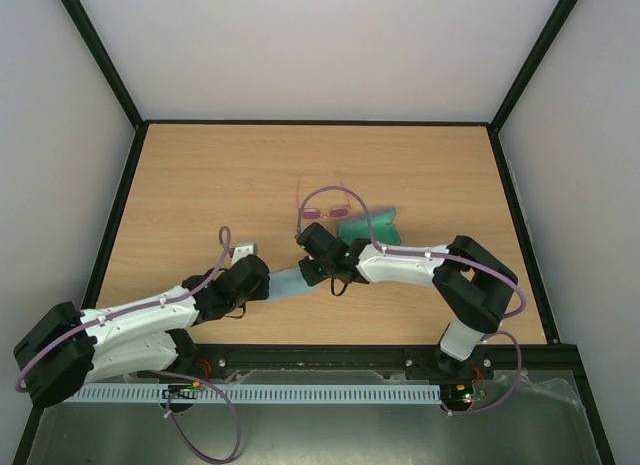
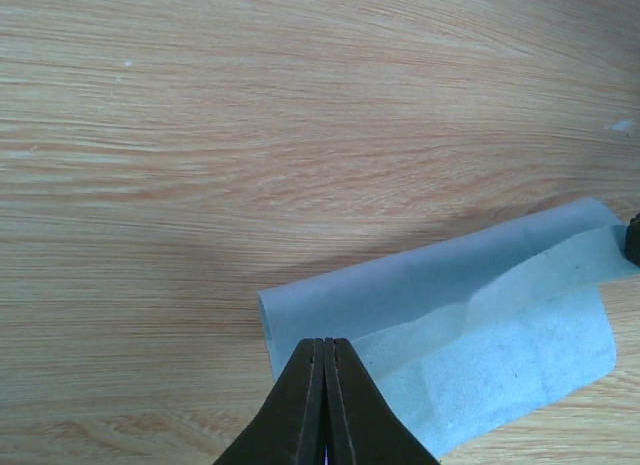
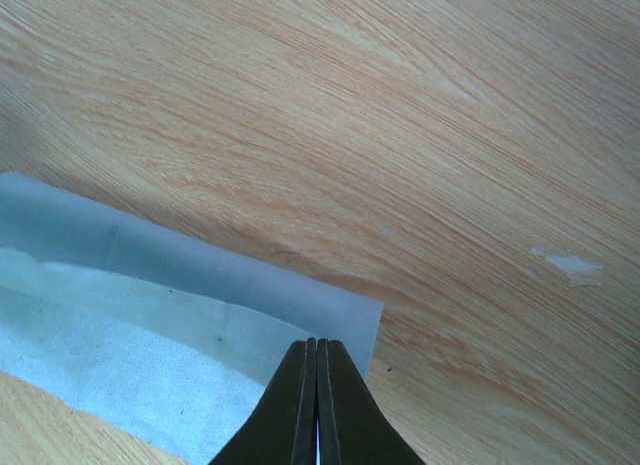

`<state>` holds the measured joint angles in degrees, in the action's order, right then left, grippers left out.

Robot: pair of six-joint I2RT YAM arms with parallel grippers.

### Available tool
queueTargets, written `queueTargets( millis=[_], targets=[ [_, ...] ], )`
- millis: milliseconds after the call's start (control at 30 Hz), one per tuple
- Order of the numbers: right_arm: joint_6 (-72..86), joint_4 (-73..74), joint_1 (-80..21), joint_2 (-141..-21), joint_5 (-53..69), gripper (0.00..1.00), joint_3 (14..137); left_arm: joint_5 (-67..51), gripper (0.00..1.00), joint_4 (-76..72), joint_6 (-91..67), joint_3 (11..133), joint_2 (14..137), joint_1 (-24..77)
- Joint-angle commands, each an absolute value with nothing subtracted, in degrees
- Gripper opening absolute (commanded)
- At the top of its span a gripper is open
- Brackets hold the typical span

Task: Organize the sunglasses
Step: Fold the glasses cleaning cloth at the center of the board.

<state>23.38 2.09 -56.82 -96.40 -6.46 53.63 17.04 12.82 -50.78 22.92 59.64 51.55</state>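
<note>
Left gripper (image 2: 322, 342) and right gripper (image 3: 316, 341) are both closed, each seemingly pinching a corner of the folded cloth (image 2: 480, 305). Farther back, the sunglasses (image 1: 325, 207) lie open beside the case (image 1: 372, 226), untouched. That thin corner could slip free and the fold spring open. The right forearm, close above the case, might knock it into the sunglasses.

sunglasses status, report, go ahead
Both shut: left gripper and right gripper each pinch an end of the blue cloth. Pink sunglasses untouched on table, beside teal case. Nothing on top of them.
</note>
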Motion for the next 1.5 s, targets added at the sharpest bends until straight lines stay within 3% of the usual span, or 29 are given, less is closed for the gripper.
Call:
queueTargets(
  millis=[0,1467],
  targets=[
    [23.4,4.7,-57.7,-94.3,-8.3,0.01,52.4,18.9,0.02,15.0,-52.3,22.0,59.0,52.1],
    [24.3,3.4,-59.8,-94.8,-8.6,0.01,49.8,20.4,0.02,14.7,-57.7,20.1,60.5,57.3]
  ],
)
